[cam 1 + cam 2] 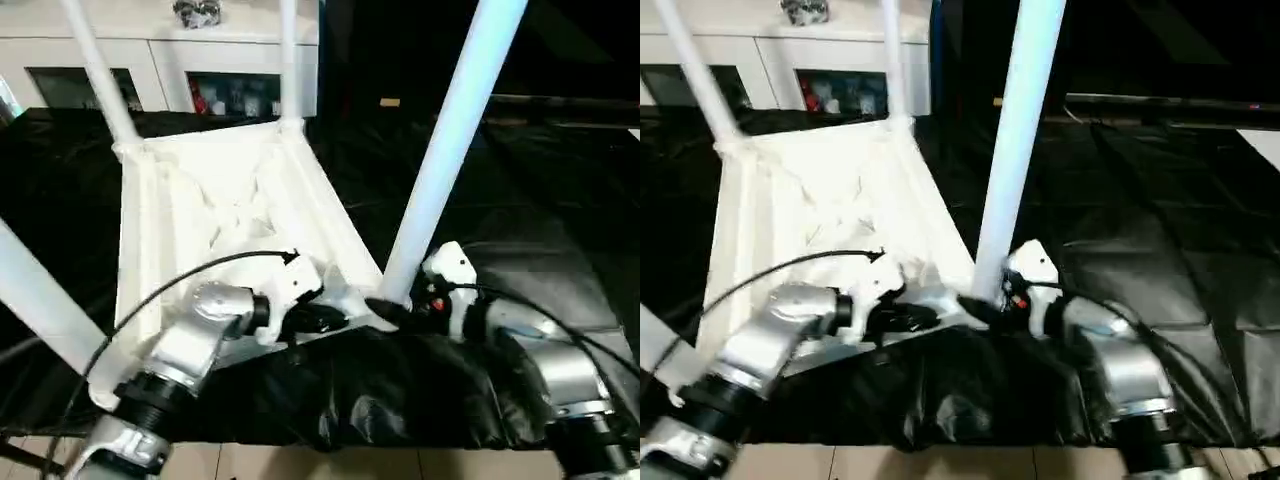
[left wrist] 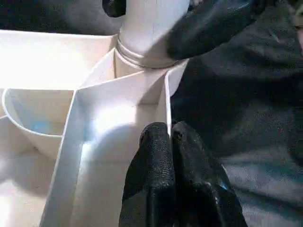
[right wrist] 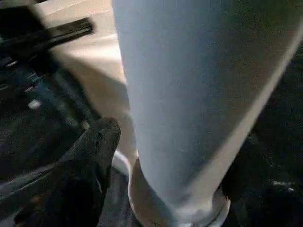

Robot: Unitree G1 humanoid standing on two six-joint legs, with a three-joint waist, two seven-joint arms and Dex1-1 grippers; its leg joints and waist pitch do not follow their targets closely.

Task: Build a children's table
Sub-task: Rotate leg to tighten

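Head camera: the children's table point(image 1: 215, 215) lies upside down on a black sheet point(image 1: 520, 250), ribbed underside up, with all four legs standing in its corner sockets. The near-right leg point(image 1: 450, 140) rises steeply out of the corner nearest the robot. The right gripper point(image 1: 398, 312) sits at that leg's foot, one black finger on each side of it. The left gripper point(image 1: 325, 320) rests on the tabletop's near rim beside the same corner. A white cabinet point(image 1: 150, 60) with glass doors stands behind.

Left wrist camera: the left gripper's fingers point(image 2: 161, 175) are closed on the thin white rim wall, one on each side of it, just below the socket collar point(image 2: 142, 56). A black fingertip of the right gripper point(image 2: 208, 26) lies against the leg above the collar.

Right wrist camera: the leg fills the space between the jaws; one dark finger point(image 3: 90, 156) stands just beside the shaft, and whether it presses the leg cannot be told, so this hand reads as bracketing the leg rather than clearly gripping it.

Judged from this, the step is seating the last leg. It would go best with the left hand pinning the rim so the top cannot slide, and the right hand keeping the shaft square to the socket while working it home.

No brand, label or legible writing appears on anything.
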